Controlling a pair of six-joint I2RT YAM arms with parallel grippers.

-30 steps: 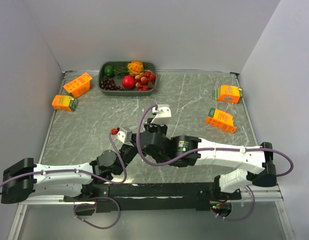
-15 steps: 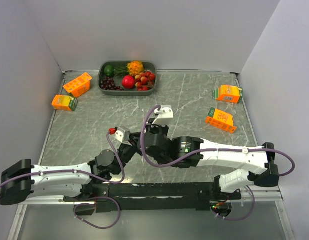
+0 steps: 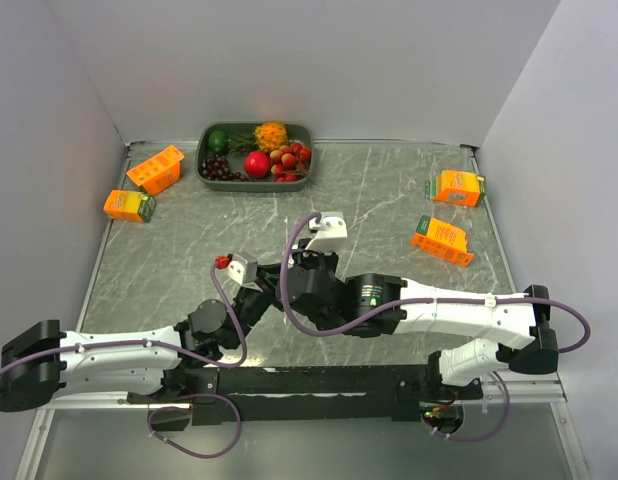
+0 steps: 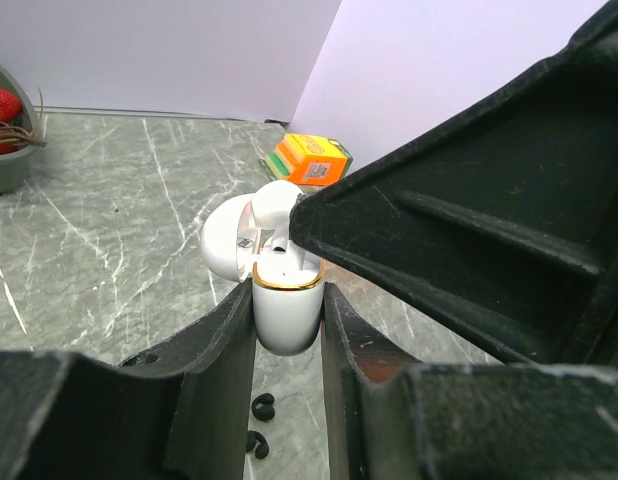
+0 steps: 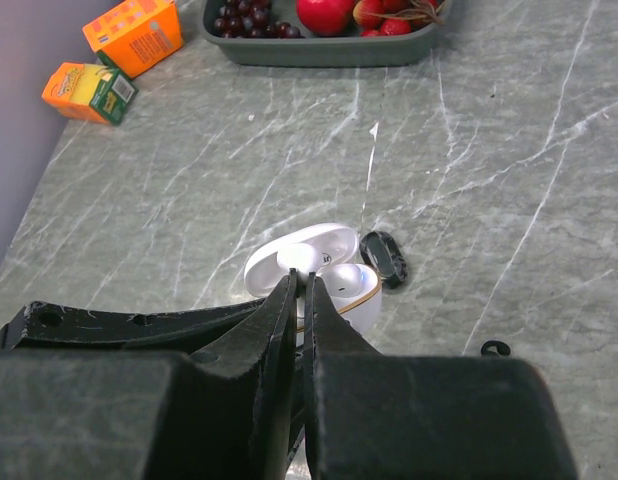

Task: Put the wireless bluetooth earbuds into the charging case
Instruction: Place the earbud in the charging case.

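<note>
Earbud (image 5: 301,258) pinched in right gripper (image 5: 300,283), above open charging case (image 5: 355,293) | left gripper (image 4: 287,305) clamps it

Left arm (image 3: 109,350) and right arm (image 3: 459,310) angled inward, ends together, jaws of both clamped.

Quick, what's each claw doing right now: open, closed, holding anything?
Left claw: closed on the charging case.
Right claw: closed, pinching a white earbud.
</note>
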